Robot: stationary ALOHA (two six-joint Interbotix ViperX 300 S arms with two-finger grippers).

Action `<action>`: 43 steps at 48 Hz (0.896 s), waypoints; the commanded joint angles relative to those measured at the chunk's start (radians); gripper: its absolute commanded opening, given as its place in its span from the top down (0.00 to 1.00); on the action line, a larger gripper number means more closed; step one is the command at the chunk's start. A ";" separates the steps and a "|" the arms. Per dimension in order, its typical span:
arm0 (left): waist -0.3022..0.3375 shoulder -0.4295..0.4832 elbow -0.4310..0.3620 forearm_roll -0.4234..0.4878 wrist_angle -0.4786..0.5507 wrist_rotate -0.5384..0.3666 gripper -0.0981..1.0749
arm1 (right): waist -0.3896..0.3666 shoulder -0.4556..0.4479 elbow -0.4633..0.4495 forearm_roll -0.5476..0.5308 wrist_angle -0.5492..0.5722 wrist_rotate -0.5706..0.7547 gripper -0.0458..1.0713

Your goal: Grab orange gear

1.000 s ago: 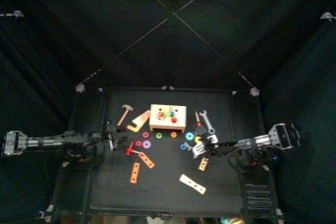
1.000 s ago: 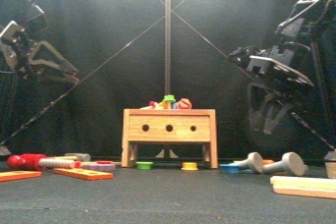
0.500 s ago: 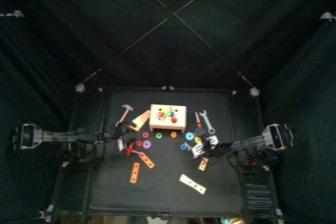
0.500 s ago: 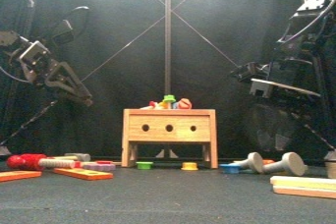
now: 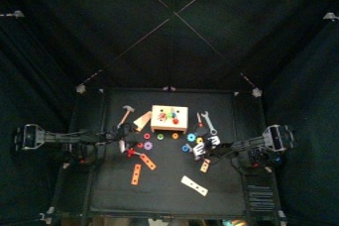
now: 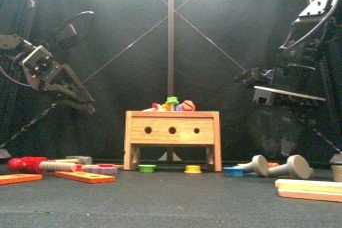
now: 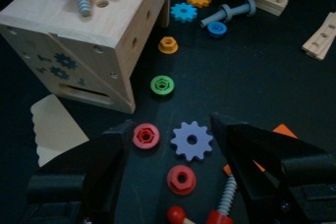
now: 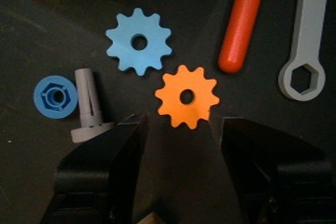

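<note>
The right pincer (image 8: 178,184) hung wide open just above the orange gear (image 8: 190,96); the left pincer (image 7: 171,184) gaped wide over a purple gear (image 7: 194,140).

Black curtains (image 5: 79,32) are hanging on three sides of the small black table (image 5: 166,195). Thin poles (image 6: 171,32) are crossing above the table, and light is glowing down the curtains behind it.
</note>
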 commanded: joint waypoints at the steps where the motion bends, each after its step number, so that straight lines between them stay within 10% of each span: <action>1: 0.003 0.002 -0.009 0.000 -0.009 0.002 0.09 | -0.018 0.003 -0.003 -0.002 -0.018 0.000 0.10; 43: 0.025 0.003 0.003 -0.008 -0.009 0.000 0.09 | -0.104 0.075 0.054 0.003 -0.172 -0.002 0.03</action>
